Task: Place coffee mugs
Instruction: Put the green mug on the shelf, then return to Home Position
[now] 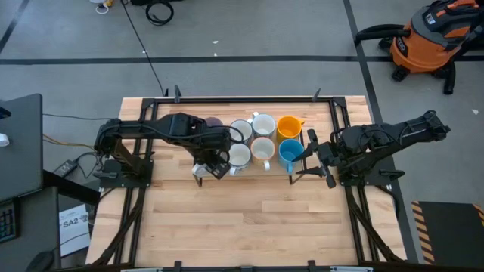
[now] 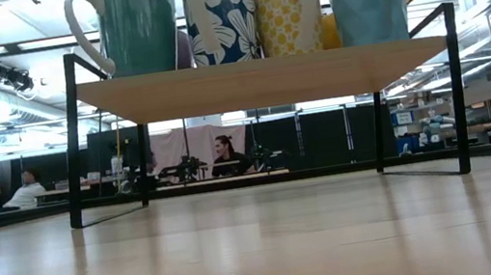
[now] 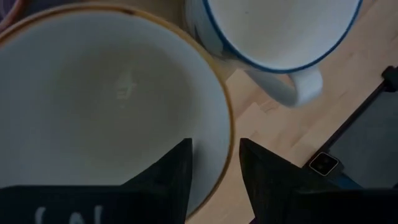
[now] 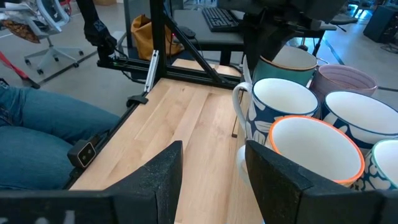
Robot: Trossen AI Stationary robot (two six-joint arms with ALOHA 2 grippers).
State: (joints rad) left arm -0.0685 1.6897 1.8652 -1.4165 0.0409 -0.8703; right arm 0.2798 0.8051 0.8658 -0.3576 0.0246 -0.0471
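Your coffee mugs (image 1: pixel 261 140) are sitting clustered on raised wooden shelf (image 2: pixel 266 81) at far middle of bench (image 1: pixel 249 219); orange-yellow mug (image 1: pixel 289 126) and blue mug (image 1: pixel 290 153) are standing at cluster's right end; your left tool (image 3: pixel 214 171) is hanging over teal mug (image 3: pixel 112 106), fingers straddling its rim, possibly pinching it; your right tool (image 4: pixel 211 168) is waiting spread just right of cluster, gripping nothing.

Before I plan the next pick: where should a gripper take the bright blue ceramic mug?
Probably the bright blue ceramic mug by its rim wall on the open right-hand side, from above: it stands upright, with other mugs crowding its left and the right gripper close beside it.
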